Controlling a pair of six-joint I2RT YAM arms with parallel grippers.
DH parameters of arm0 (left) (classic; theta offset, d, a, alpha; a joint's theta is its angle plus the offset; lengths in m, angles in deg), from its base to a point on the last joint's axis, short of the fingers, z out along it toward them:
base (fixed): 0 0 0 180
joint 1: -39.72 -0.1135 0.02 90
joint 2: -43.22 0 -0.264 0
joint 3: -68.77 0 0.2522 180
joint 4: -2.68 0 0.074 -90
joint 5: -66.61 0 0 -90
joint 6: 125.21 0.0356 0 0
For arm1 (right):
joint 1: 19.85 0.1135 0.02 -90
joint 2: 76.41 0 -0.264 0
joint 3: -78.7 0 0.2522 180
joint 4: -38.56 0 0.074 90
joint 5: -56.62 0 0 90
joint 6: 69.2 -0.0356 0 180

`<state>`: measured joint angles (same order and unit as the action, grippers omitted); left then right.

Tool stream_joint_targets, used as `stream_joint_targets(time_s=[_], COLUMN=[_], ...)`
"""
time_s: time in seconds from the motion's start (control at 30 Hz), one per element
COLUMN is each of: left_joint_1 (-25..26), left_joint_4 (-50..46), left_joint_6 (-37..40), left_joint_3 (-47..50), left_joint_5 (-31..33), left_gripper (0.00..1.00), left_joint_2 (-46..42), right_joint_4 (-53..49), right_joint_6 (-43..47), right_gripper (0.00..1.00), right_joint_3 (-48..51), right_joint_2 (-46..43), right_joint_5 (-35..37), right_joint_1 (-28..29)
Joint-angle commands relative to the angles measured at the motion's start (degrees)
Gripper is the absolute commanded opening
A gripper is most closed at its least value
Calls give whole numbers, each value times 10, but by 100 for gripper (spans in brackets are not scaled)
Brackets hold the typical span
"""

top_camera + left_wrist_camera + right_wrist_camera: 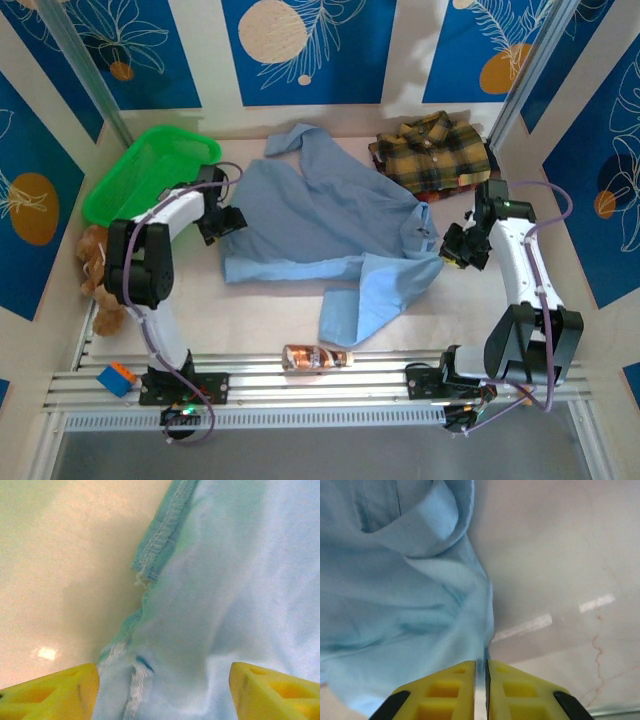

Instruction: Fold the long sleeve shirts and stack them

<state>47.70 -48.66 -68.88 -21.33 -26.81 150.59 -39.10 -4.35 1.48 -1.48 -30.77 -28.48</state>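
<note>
The light blue shirt [320, 220] lies spread open across the middle of the table, one sleeve trailing toward the near edge. The plaid shirt [435, 150] sits folded at the back right. My left gripper [222, 222] is at the blue shirt's left edge. In the left wrist view its yellow fingers [60, 690] stand wide apart, open, with the blue shirt [225, 580] and its frayed hem lying between them. My right gripper [452, 245] is at the shirt's right edge. In the right wrist view this gripper [481, 662] is nearly closed, with the blue shirt [395, 605] edge pinched in the narrow slit.
A green plastic basket [150, 170] stands at the back left. A brown plush toy [95, 270] lies by the left wall. A small bottle [315, 357] rests on its side near the front rail, and a blue-and-orange block [117, 378] sits at the front left.
</note>
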Motion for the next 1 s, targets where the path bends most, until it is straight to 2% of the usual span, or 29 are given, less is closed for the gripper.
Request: stream_joint_targets(time_s=[0.0,0.17,0.27,0.37,0.47,0.53,0.6,0.7,0.83,0.97], left_joint_1=[6,36,55,66,70,66,61,58,44,39], left_joint_4=[-47,-59,-44,-32,-7,-25,-28,-30,-28,-46], left_joint_6=[12,7,4,-1,-3,2,4,9,-1,-25], left_joint_3=[2,64,103,124,122,111,121,167,248,287], left_joint_5=[-37,-75,-90,-98,-105,-82,-88,-71,-56,-42], left_gripper=[73,74,75,75,76,76,74,74,74,74], left_joint_2=[-87,-172,-195,-177,-141,-101,-78,-78,-121,-163], right_joint_4=[-55,-56,-50,-9,10,11,8,25,86,112], right_joint_6=[-39,-67,-80,-88,-82,-67,-56,-68,-96,-83], right_gripper=[19,46,50,54,55,55,55,51,50,52], right_joint_3=[45,55,14,-46,-128,-177,-215,-219,-174,-197], right_joint_2=[-59,-74,-54,-28,36,100,163,233,260,292], right_joint_5=[-10,-19,-12,-17,-2,35,77,113,112,104], right_joint_1=[2,2,6,30,70,105,137,169,176,150])
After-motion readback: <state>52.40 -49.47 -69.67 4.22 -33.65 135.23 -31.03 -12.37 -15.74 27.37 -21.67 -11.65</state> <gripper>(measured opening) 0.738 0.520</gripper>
